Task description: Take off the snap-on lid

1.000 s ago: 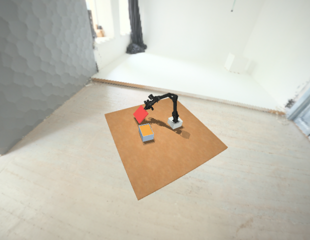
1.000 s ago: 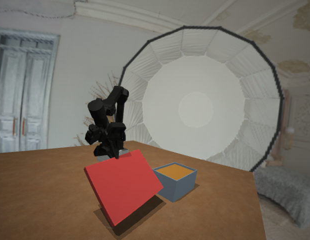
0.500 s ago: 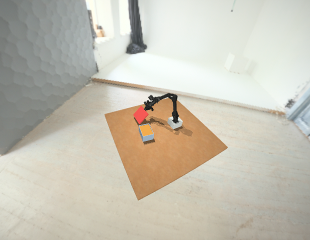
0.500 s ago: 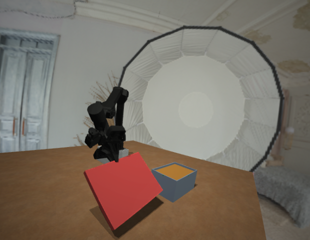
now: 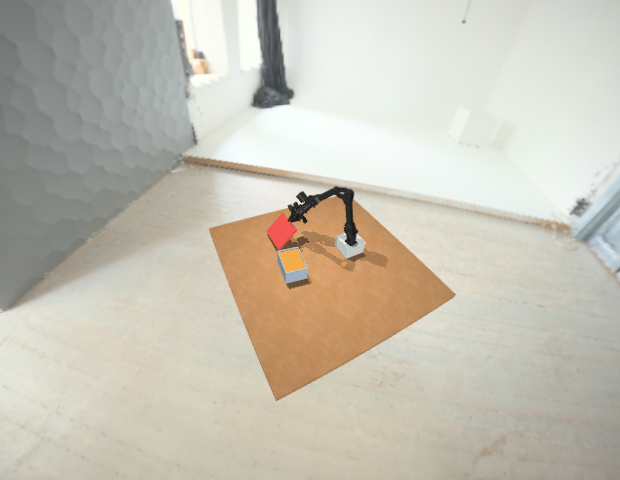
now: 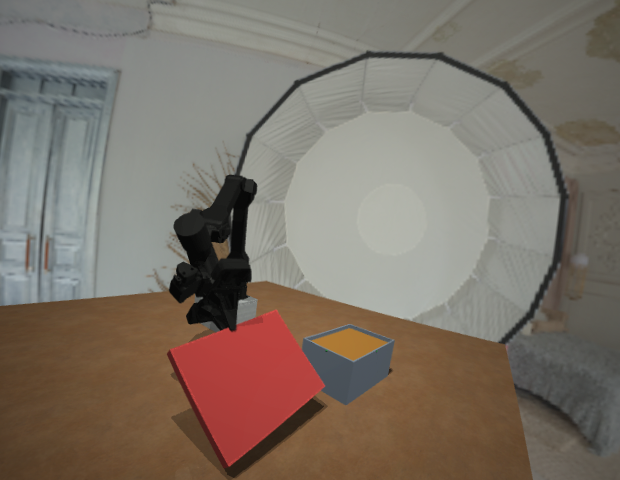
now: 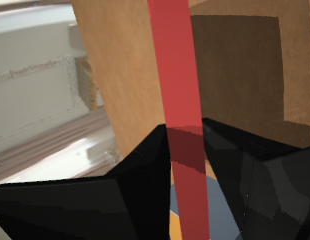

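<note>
Holding 1 red lid by its upper edge, our gripper has both fingers clamped on it. We record the lid as a flat, plain rectangle, steeply tilted, beside the storage box and off it. Its lowest corner sits close to the brown table; we cannot tell whether they touch. We list 1 box: grey walls, orange interior, open top. From the wrist camera we see the lid edge-on as a narrow strip, the black fingers covering most of the box.
</note>
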Available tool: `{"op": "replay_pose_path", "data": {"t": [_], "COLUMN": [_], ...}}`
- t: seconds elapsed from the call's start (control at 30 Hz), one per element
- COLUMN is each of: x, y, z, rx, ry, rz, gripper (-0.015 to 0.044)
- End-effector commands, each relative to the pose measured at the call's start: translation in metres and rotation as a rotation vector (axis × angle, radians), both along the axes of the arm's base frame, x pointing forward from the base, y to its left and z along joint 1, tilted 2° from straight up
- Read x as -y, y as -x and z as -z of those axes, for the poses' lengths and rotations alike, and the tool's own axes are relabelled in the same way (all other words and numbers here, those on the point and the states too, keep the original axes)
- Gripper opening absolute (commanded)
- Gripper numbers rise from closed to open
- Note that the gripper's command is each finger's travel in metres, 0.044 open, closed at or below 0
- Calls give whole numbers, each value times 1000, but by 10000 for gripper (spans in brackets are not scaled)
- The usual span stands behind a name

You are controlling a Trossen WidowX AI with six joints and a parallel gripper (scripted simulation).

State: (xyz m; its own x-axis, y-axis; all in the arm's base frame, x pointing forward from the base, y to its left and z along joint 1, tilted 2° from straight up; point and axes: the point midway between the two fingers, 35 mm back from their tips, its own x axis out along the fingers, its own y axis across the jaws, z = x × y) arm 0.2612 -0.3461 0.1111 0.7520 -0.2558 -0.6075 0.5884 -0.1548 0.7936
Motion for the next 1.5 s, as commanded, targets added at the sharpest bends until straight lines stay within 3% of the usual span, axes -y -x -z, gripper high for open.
{"op": "replay_pose_path", "data": {"t": [0.0,1.47], "x": [0,2], "y": [-1,-2], "z": [1,36], "rx": [8,8], "ry": [9,9], "rz": [-7,-7], "gripper": [0,0]}}
